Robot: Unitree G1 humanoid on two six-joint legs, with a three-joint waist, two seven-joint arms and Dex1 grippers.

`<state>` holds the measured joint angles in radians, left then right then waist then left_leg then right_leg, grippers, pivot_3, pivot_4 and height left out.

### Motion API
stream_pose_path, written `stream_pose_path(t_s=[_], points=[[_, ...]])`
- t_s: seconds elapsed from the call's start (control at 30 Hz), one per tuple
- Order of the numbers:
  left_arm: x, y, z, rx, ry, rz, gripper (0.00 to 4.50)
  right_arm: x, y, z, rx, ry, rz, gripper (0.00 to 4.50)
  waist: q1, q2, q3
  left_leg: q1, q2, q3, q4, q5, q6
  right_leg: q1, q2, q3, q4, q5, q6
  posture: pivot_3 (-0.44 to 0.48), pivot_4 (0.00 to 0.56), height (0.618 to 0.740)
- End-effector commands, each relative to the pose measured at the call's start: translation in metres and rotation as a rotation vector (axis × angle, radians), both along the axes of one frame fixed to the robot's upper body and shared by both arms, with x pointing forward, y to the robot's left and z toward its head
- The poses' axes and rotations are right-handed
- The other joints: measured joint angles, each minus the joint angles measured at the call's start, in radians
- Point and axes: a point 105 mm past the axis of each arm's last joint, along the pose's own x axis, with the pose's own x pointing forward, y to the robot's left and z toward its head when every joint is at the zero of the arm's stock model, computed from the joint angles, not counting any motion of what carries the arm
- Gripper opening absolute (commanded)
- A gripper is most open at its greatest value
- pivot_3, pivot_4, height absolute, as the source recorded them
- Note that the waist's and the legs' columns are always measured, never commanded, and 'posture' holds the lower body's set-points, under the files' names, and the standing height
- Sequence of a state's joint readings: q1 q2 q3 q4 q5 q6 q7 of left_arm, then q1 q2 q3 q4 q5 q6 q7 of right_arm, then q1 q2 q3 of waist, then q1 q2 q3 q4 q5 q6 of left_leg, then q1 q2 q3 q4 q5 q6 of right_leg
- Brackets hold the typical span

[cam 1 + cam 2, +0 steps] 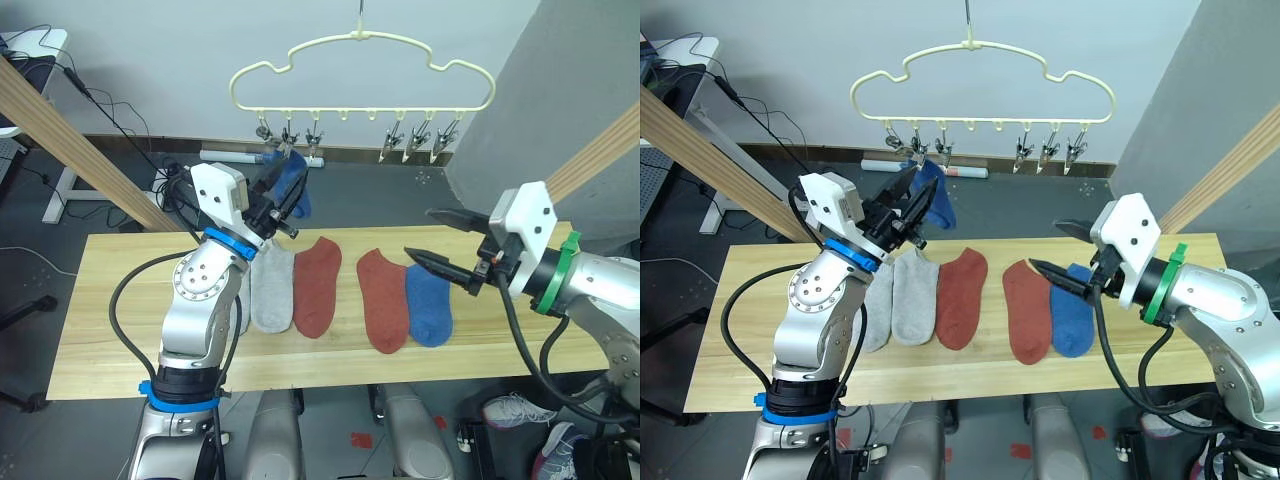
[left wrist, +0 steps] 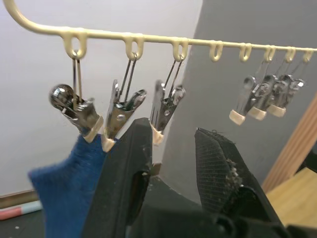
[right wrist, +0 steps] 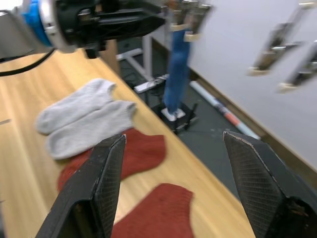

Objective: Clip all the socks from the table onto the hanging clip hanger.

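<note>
While one blue sock [image 1: 292, 183] hangs down from a clip at the left end of the clip hanger [image 1: 362, 75], the left gripper [image 2: 173, 168] is lifted up right next to it. Its two black fingers are a little apart and hold nothing. The hanging sock is just beside the left finger [image 2: 126, 173], with its long side going up and down and its top end pinched in the clip. The other metal clips hang just above the finger tips. The hanger's bottom bar runs left to right, and three more clips hang together near its right end.

Five socks lie flat on the table [image 1: 120, 330] in a row. Their long sides run from the near edge toward the far edge, with the open ends at the back. From the robot's left there are two grey socks [image 1: 902, 298] touching each other, then a red sock [image 1: 316, 285], then a gap, then a second red sock [image 1: 384, 298] touching the other blue sock [image 1: 430, 304].

The right gripper [image 1: 440, 245] hovers above the table with its fingers partly open and empty. They point toward the robot's left. The blue sock on the table lies just below the lower finger, and the second red sock is just past the tips.
</note>
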<state>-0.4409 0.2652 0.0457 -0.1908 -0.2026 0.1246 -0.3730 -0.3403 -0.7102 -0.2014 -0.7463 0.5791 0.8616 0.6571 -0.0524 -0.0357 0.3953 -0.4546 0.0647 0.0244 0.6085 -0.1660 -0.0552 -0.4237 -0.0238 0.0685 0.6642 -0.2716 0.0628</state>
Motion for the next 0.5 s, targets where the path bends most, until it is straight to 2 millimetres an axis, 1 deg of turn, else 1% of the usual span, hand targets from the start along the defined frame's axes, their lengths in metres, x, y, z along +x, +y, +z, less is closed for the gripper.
stream_pose_path(t_s=[0.03,0.1,0.23,0.37,0.5], points=[[-0.001,0.003,0.011,-0.018,-0.059,0.043,1.64,-0.006,-0.003,0.012,0.001,-0.051,-0.013,3.29,-0.002,0.0,0.0,0.0,0.0,0.0,0.0,0.0,0.0,0.0,0.0,0.0,0.0,0.0,0.0,-0.137,0.391,0.74],[-0.001,-0.001,0.01,-0.037,-0.056,0.029,1.64,-0.005,-0.008,0.016,0.012,-0.064,-0.046,3.29,-0.004,0.0,0.0,0.0,0.0,0.0,0.0,0.0,0.0,0.0,0.0,0.0,0.0,0.0,0.0,-0.149,0.391,0.74],[0.008,-0.001,0.005,-0.093,-0.014,0.034,1.64,-0.005,-0.008,0.019,0.021,-0.071,-0.058,3.29,-0.004,0.0,0.0,0.0,0.0,0.0,0.0,0.0,0.0,0.0,0.0,0.0,0.0,0.0,0.0,-0.154,0.387,0.74],[0.014,-0.006,0.01,-0.101,-0.031,0.027,1.64,-0.005,-0.007,0.021,0.027,-0.075,-0.059,3.29,-0.005,0.0,0.0,0.0,0.0,0.0,0.001,0.0,0.0,0.0,0.0,0.0,0.0,0.0,0.0,-0.162,0.385,0.74],[0.021,-0.009,0.011,-0.101,-0.032,0.027,1.64,-0.005,-0.007,0.022,0.031,-0.074,-0.061,3.29,-0.006,0.0,0.0,0.0,0.0,0.0,0.001,0.0,0.0,0.0,0.0,0.0,0.0,0.0,0.0,-0.166,0.384,0.74]])
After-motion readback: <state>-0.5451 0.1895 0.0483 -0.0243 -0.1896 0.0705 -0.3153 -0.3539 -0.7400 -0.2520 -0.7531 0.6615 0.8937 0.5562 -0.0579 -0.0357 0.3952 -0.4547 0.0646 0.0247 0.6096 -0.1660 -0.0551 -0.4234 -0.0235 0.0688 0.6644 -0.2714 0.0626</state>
